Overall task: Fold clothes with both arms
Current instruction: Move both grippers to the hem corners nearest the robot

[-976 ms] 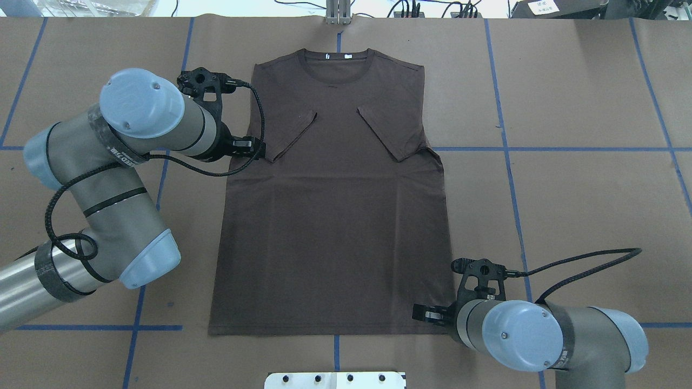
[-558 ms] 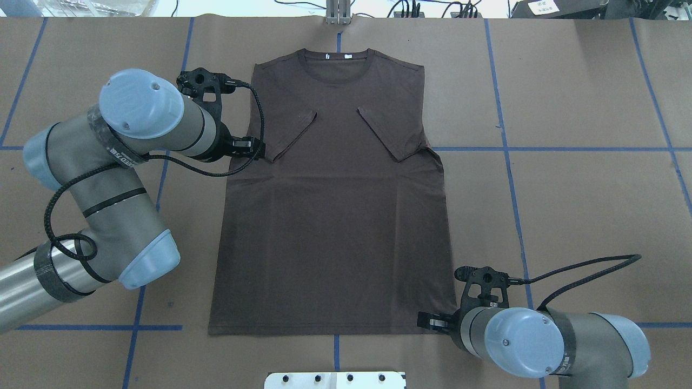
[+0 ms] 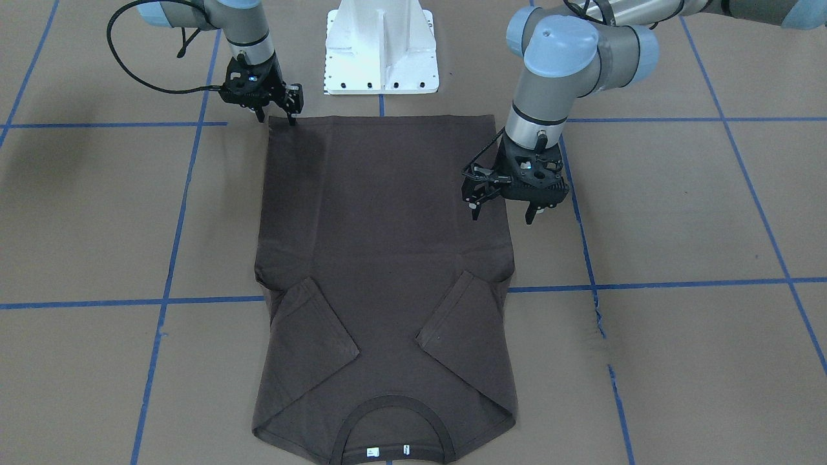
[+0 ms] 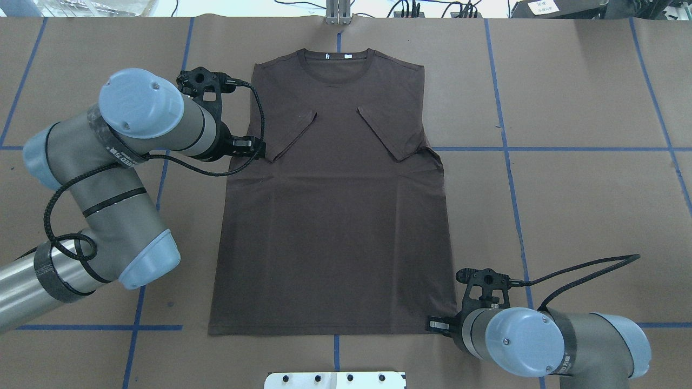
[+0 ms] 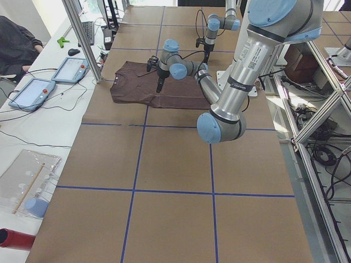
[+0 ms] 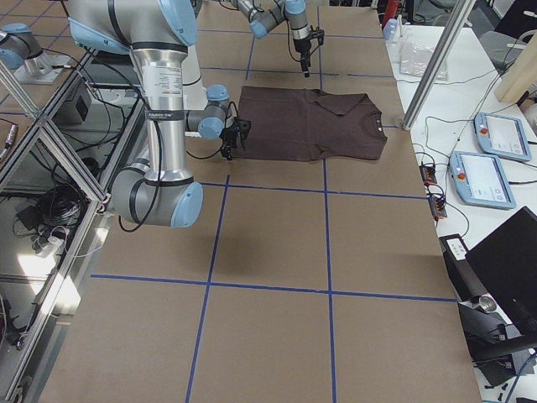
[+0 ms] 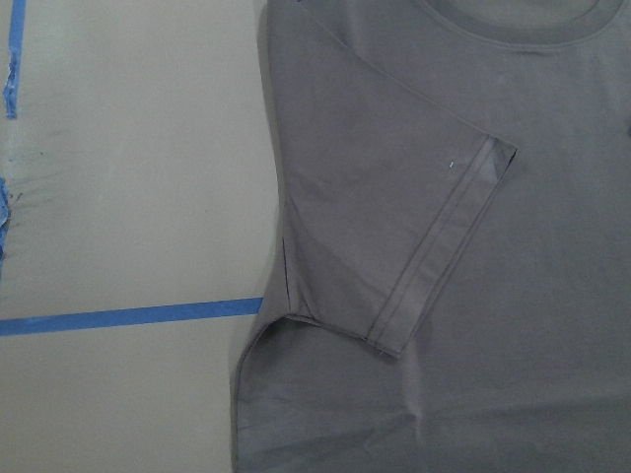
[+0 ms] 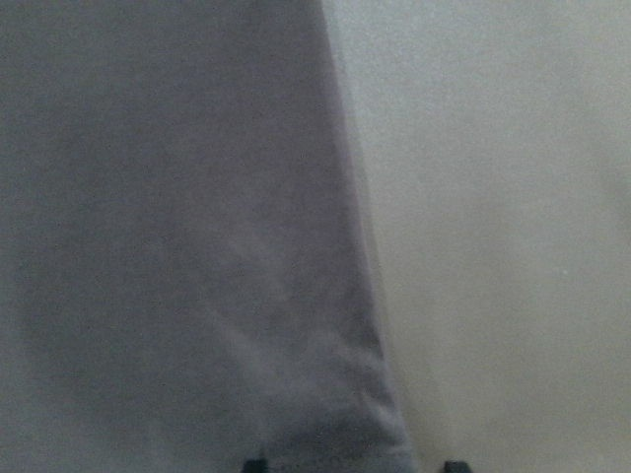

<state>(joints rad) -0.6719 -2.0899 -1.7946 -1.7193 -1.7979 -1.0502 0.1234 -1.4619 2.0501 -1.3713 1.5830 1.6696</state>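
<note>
I'm looking at the T-shirt (image 4: pixel 335 227) lying flat on the brown paper table cover (image 4: pixel 567 205), collar (image 4: pixel 338 56) far from the robot, hem toward the white pedestal (image 3: pixel 381 45), both sleeves folded in. The right gripper (image 3: pixel 276 119) is sitting low at the hem's right corner, jaws apart, and the wrist view is showing the cloth edge running between the fingertips. The left gripper (image 3: pixel 502 216) is hanging spread wide over the left side edge, just hemward of the folded sleeve (image 4: pixel 292 135). The right looks nearer a pinch. I'm seeing bare paper on both sides of the shirt.
</note>
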